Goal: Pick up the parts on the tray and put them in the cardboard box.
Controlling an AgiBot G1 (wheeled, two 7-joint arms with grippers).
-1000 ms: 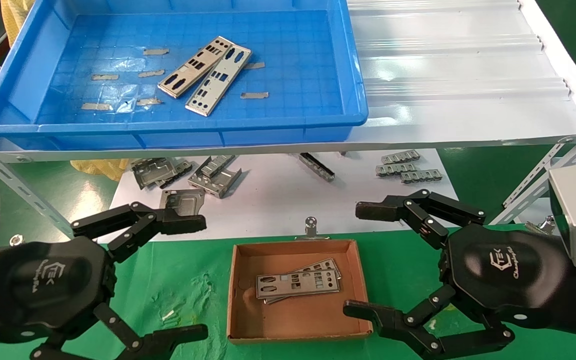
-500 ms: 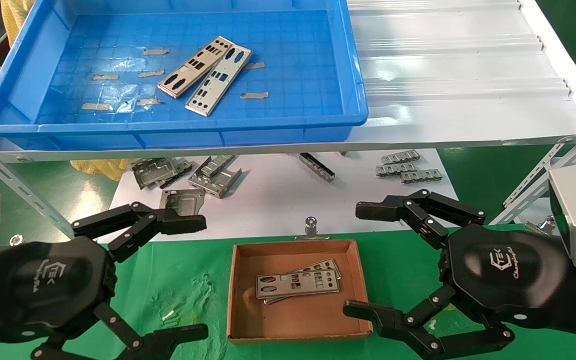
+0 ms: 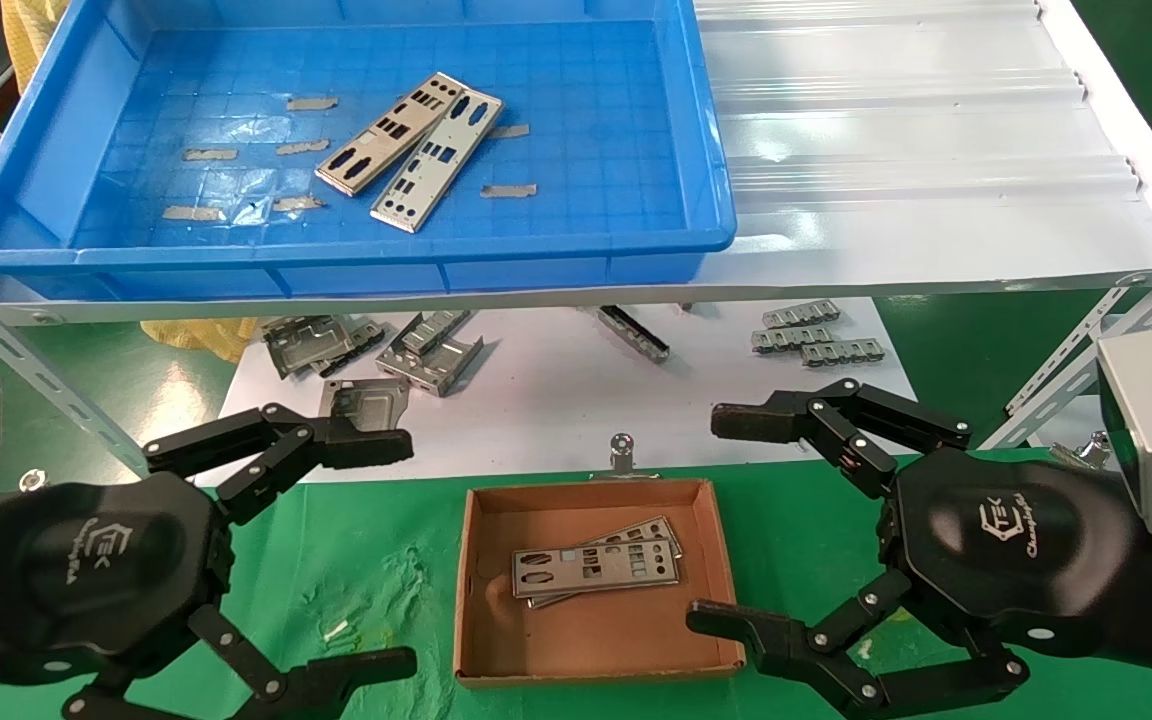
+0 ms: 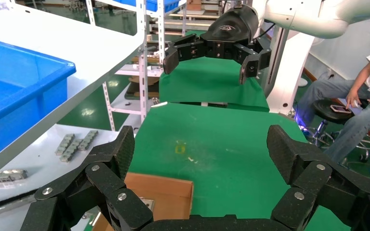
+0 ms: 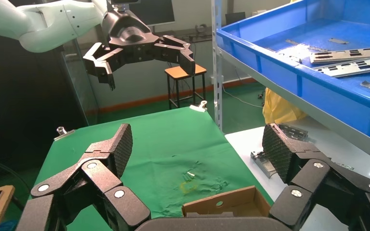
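Spread left gripper [image 4: 200, 159] fingers [image 4: 120, 154] beside cardboard box [image 4: 166, 192] (contents seemingly hidden).

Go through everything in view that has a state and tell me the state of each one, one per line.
Left claw: open, empty, hovering left of the cardboard box.
Right claw: open, empty, hovering right of the box.
Cardboard box: open-topped, holding two overlapping plates lying flat.
Tray: on the upper shelf, two plates left inside, flat and overlapping at one end.
Grey brackets: lying loose on the white sheet under the shelf.
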